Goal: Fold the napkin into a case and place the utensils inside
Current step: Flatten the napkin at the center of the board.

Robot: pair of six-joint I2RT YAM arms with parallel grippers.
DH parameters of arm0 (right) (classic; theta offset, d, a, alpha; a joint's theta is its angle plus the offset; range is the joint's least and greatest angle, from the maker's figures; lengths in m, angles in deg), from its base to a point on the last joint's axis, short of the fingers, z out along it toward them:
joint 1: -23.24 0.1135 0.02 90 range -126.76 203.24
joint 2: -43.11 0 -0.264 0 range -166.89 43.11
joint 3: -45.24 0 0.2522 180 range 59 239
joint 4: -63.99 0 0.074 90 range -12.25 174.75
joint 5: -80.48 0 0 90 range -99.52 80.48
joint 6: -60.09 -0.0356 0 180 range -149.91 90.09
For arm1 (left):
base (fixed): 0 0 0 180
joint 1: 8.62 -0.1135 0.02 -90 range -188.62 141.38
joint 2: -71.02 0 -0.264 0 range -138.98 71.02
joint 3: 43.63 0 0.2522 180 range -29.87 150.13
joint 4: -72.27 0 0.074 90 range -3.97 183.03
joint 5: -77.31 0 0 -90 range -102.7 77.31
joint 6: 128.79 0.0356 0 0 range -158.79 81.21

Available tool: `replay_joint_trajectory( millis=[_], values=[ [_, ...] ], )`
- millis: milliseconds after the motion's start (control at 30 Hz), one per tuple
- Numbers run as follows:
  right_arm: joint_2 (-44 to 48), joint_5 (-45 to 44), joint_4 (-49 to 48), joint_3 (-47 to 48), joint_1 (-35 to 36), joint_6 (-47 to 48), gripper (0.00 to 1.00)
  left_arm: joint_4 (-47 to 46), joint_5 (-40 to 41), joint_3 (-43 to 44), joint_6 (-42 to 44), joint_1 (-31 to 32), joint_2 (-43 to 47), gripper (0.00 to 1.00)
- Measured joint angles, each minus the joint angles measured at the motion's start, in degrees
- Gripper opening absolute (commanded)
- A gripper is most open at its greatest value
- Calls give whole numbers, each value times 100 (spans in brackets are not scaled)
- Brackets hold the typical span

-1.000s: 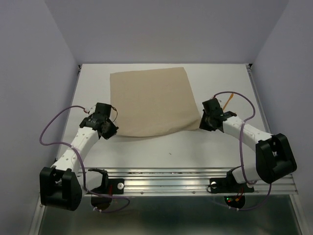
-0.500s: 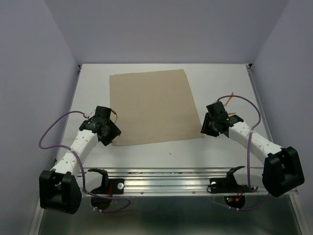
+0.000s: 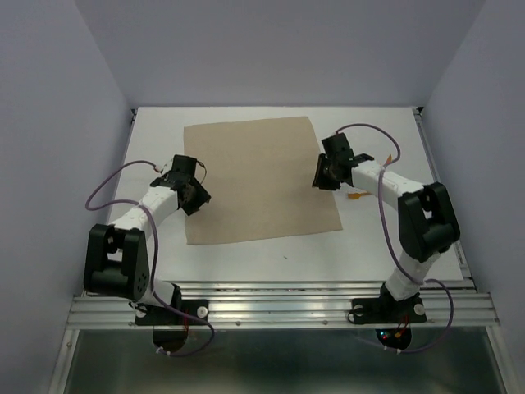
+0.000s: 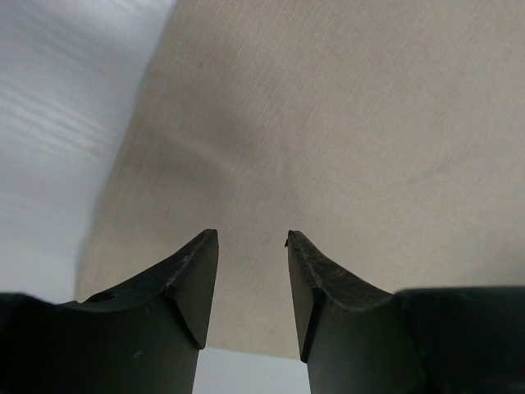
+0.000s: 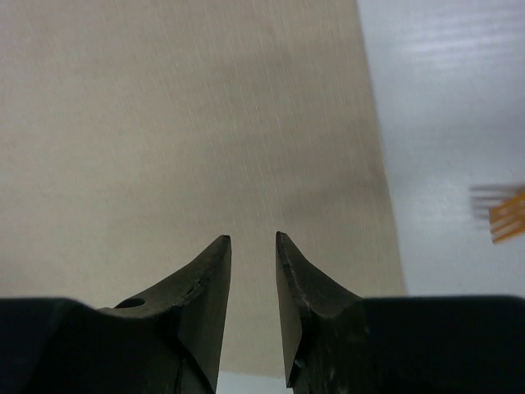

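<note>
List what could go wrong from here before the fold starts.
1. Both the left gripper and right gripper hover open over the flat napkin; a pinch may miss the thin edge or grab unevenly, skewing the fold.
2. The orange utensil lies close by the right arm, which may knock it.

Napkin (image 3: 258, 180) on table (image 3: 246, 263), L end effector (image 3: 198, 199) over L edge, R end effector (image 3: 321, 175) over R edge, utensils (image 3: 356, 196) beyond

left gripper (image 3: 190, 190) low, angled inward, jaws parted; right gripper (image 3: 324, 172) mirrored opposite, jaws parted, narrower gap
</note>
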Motion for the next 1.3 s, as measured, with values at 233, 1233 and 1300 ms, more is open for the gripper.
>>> replay_joint_trajectory(
  millis=[233, 1233, 1300],
  values=[
    [-1897, 35, -203, 1941, 0, 229, 34, -415, 0, 649, 254, -42, -1082, 48],
    [-2568, -103, -157, 2597, -688, 87, 42, -142, -304, 2907, 1515, -94, -2732, 51],
    [-2256, -42, -153, 2293, -684, 129, 42, 46, -201, 2577, 1486, -133, -2111, 51]
  ],
)
